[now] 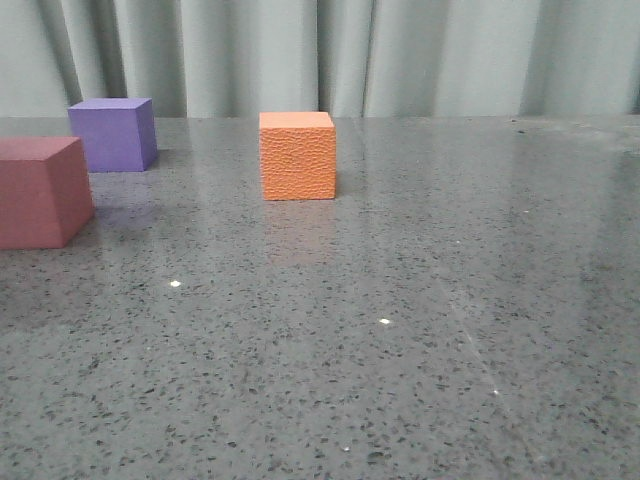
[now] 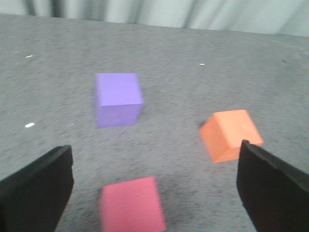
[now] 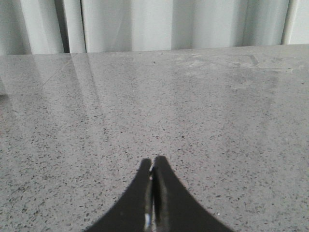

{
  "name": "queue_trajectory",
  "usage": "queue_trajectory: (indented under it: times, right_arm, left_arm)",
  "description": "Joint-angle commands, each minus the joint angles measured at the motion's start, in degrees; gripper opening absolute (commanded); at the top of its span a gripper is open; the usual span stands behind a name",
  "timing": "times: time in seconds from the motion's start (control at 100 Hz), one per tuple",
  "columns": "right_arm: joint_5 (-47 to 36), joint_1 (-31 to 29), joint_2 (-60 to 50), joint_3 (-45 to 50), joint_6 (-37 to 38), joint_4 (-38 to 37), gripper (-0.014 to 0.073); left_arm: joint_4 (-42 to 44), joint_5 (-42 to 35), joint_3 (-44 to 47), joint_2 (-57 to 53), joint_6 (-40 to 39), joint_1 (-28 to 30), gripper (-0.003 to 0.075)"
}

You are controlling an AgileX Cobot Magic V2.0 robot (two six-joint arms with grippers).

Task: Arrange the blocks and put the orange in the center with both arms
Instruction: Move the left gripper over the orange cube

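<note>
The orange cube [image 1: 297, 155] stands on the grey speckled table, mid-left and fairly far back. The purple cube [image 1: 114, 133] stands further left and back. The pinkish-red cube [image 1: 40, 191] sits at the left edge, nearer to me. No gripper shows in the front view. In the left wrist view my left gripper [image 2: 154, 186] is open wide and empty, above the table, with the pinkish-red cube [image 2: 132, 204] between and below its fingers, the purple cube [image 2: 118, 98] beyond and the orange cube [image 2: 231, 134] by one finger [image 2: 273, 188]. My right gripper [image 3: 153, 166] is shut and empty over bare table.
Grey-white curtains [image 1: 330, 55] hang behind the table's far edge [image 1: 450, 117]. The speckled tabletop [image 1: 420, 330] stretches to the right and front of the cubes. The right wrist view shows only tabletop [image 3: 193, 111] and curtain.
</note>
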Motion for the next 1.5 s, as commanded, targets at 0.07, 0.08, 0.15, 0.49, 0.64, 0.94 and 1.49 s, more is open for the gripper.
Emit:
queue_trajectory:
  times: [0.07,0.08,0.15,0.49,0.64,0.94,1.49]
  right_arm:
    - [-5.1,-0.3,-1.1,-0.8,-0.5,0.0,-0.0067]
    - [-5.1,-0.3,-1.1,-0.8,-0.5,0.0,-0.0067]
    - [-5.1,-0.3,-1.1,-0.8,-0.5,0.0,-0.0067]
    - [-5.1,-0.3,-1.1,-0.8,-0.5,0.0,-0.0067]
    - [-5.1,-0.3,-1.1,-0.8,-0.5,0.0,-0.0067]
    - [-5.1,-0.3,-1.1,-0.8,-0.5,0.0,-0.0067]
    - [-5.1,-0.3,-1.1,-0.8,-0.5,0.0,-0.0067]
  left_arm:
    - [11.0,-4.4,-7.0,5.7,-12.5,-9.9,0.0609]
    - [11.9,-4.4,-7.3,6.0,-13.3,-10.3,0.0606]
    - [20.1,-4.3,-9.6,9.5,-21.0,-15.1,0.0599]
    - [43.1,2.8,-24.8,29.6,-43.8,-31.7,0.0599]
    - [43.8,6.4,-32.7,37.7,-45.3,-34.2,0.0599]
    - [44.4,10.1,-39.7,44.6,-45.5,-35.5,0.0599]
    - [46.8,11.9,-39.7,45.9,-51.6,-35.4,0.0599]
